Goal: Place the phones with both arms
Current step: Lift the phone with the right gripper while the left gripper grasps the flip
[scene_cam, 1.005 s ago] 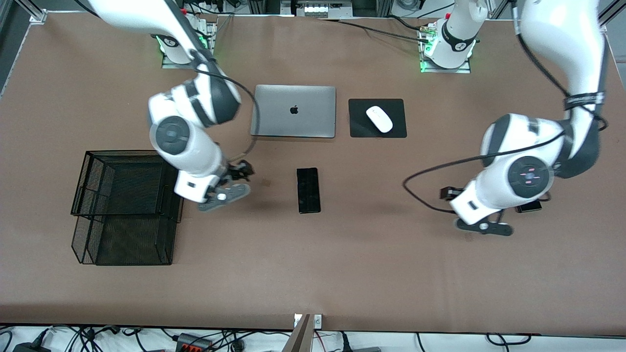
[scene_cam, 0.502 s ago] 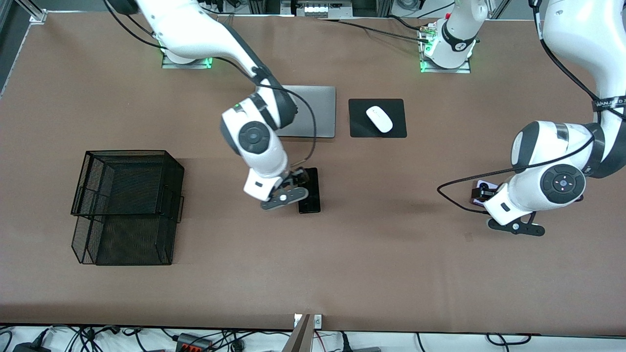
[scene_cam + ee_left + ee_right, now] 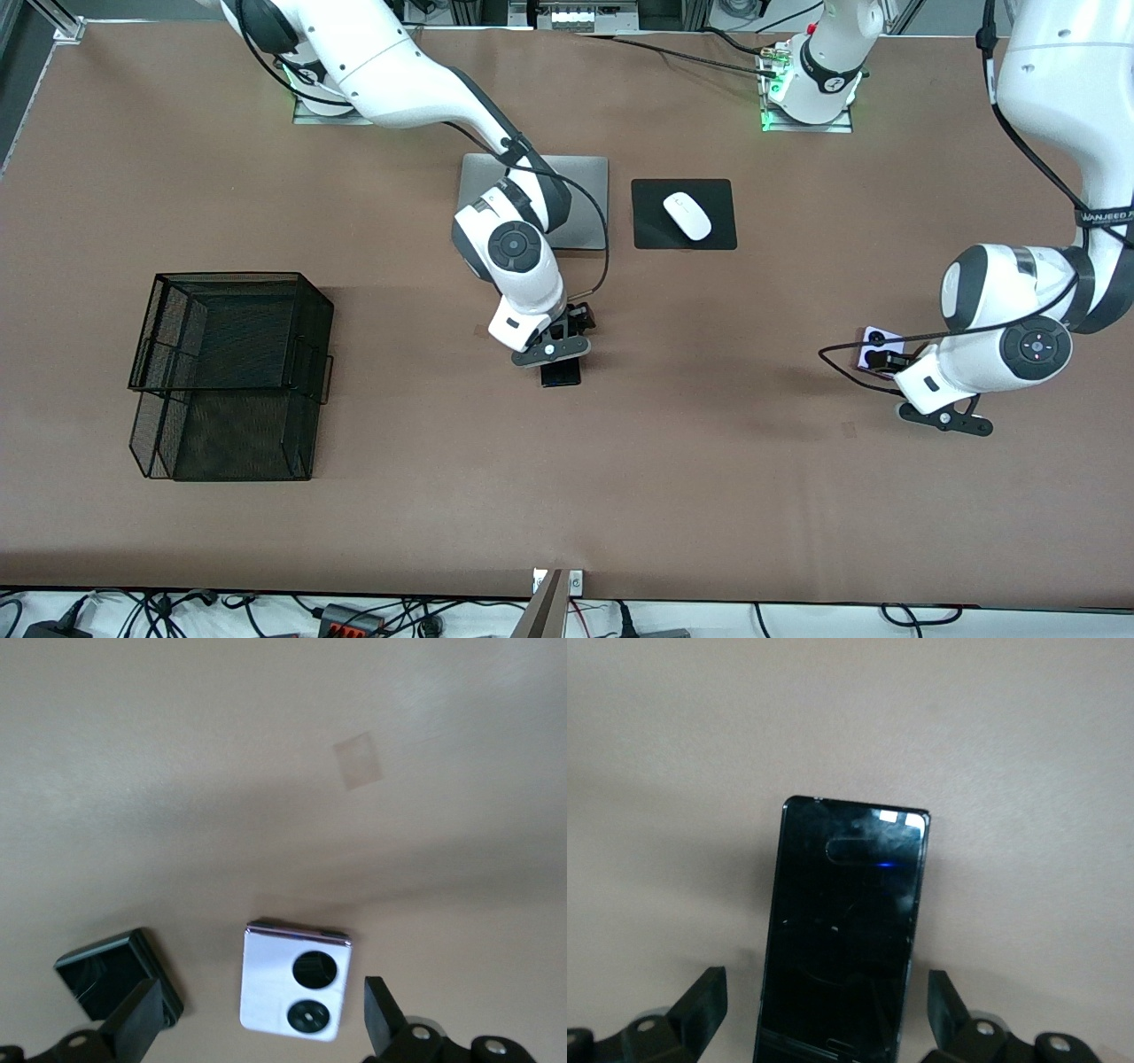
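The long flat black phone [image 3: 561,374] lies at the table's middle, mostly covered by my right gripper [image 3: 570,326]. In the right wrist view the black phone [image 3: 846,930] lies between the open fingers, and the right gripper [image 3: 824,1014] is empty above it. The lilac phone [image 3: 875,342] lies toward the left arm's end of the table, under my left gripper [image 3: 888,361]. In the left wrist view the lilac phone [image 3: 292,979] sits between the open fingers of the left gripper [image 3: 261,1028]. The small dark phone [image 3: 111,973] lies beside it, by one finger [image 3: 142,1019].
A black mesh basket [image 3: 230,372] stands toward the right arm's end of the table. A silver laptop [image 3: 580,190] and a white mouse [image 3: 687,215] on a black pad [image 3: 651,230] lie nearer the arms' bases than the black phone.
My right arm swung from beside the basket to over the black phone. My left arm shifted toward its end of the table, and the lilac phone came into view.
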